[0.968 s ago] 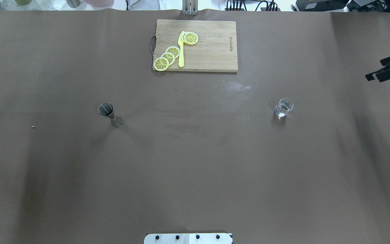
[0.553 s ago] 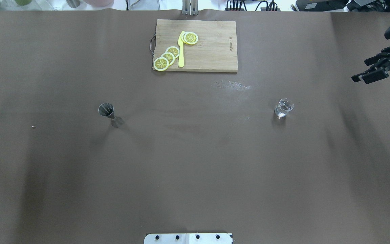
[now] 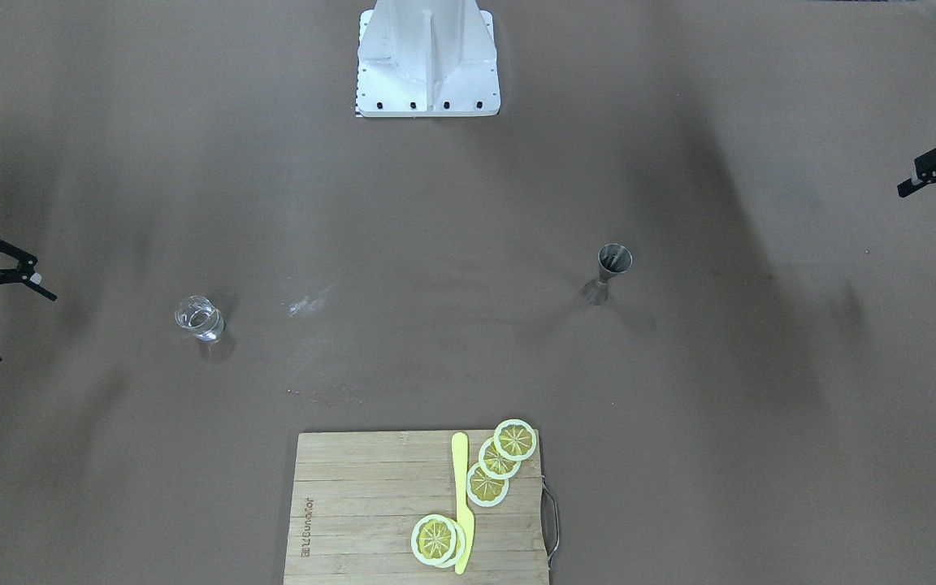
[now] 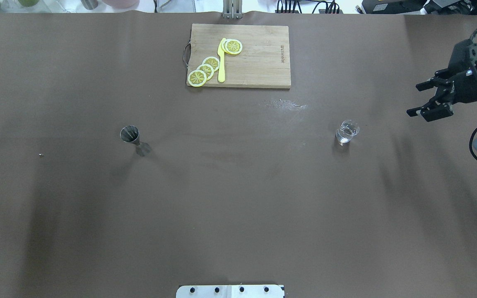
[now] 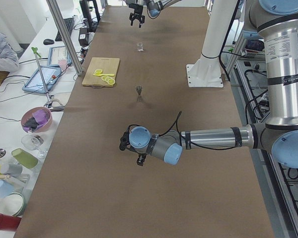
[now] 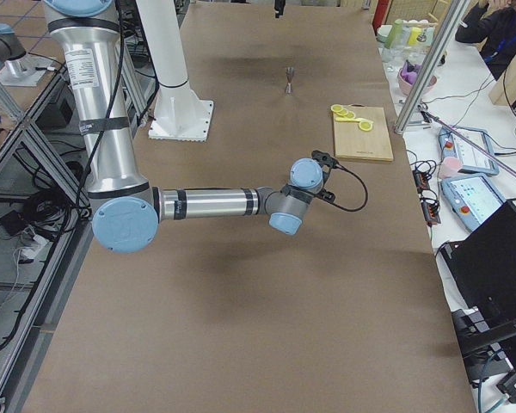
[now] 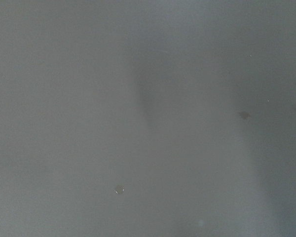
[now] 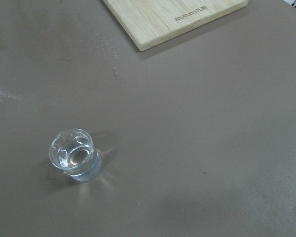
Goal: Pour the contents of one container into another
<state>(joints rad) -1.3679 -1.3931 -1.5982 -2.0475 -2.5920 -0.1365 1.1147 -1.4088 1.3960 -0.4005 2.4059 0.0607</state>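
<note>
A small clear glass (image 4: 347, 131) with a little clear liquid stands on the brown table, right of centre; the right wrist view shows it (image 8: 74, 155) at lower left. A steel jigger (image 4: 130, 134) stands upright left of centre, also seen across the table (image 3: 614, 260). My right gripper (image 4: 415, 99) hovers open, right of the glass and well apart from it, holding nothing. My left gripper (image 3: 927, 203) is off the overhead view; the front-facing view shows it open and empty, far from the jigger. The left wrist view shows only bare table.
A wooden cutting board (image 4: 259, 58) at the table's far edge carries lemon slices (image 4: 205, 68) and a yellow knife (image 4: 221, 62). Droplets (image 4: 284, 104) mark the cloth near the board. The robot base (image 3: 427, 65) stands at the near edge.
My right gripper has come in from the table's right edge toward the glass, more of the wrist showing now. The glass and jigger have not moved.
</note>
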